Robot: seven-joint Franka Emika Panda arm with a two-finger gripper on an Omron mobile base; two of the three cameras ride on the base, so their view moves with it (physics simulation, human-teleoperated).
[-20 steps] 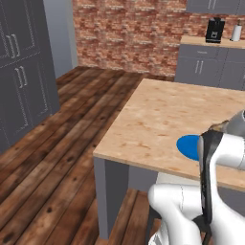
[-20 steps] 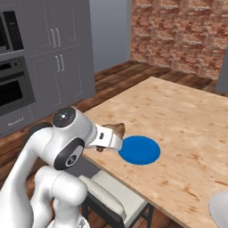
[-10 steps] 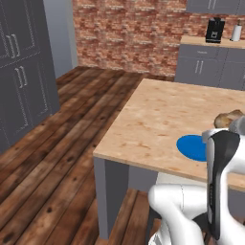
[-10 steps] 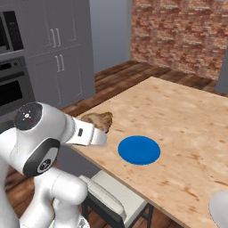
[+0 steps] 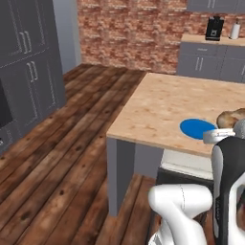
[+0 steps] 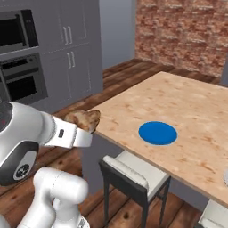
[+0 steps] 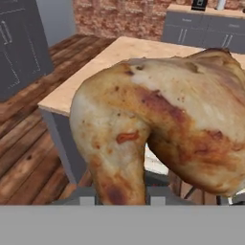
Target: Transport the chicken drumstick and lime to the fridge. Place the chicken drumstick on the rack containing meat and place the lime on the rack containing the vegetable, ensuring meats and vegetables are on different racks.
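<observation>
My gripper (image 7: 117, 197) is shut on the chicken drumstick (image 7: 162, 119), a lumpy golden-brown piece that looms large in the hand view. In the right base view the chicken drumstick (image 6: 82, 119) hangs at the end of my arm, just off the near left corner of the wooden table (image 6: 191, 102). From the left base side, the chicken drumstick (image 5: 232, 118) shows above my forearm, to the right of the blue plate (image 5: 197, 128). The lime, the fridge and its racks are out of view.
The blue plate (image 6: 157, 132) lies bare on the table (image 5: 158, 105). A white-seated chair (image 6: 133, 171) stands under the table's near edge. Grey cabinets (image 5: 24, 62) and a wall oven (image 6: 22, 75) line the left side, across open wooden floor (image 5: 62, 158).
The arm has swung the held drumstick left, away from the blue plate and past the table's edge. The whole picture has shifted, so the base has moved too.
</observation>
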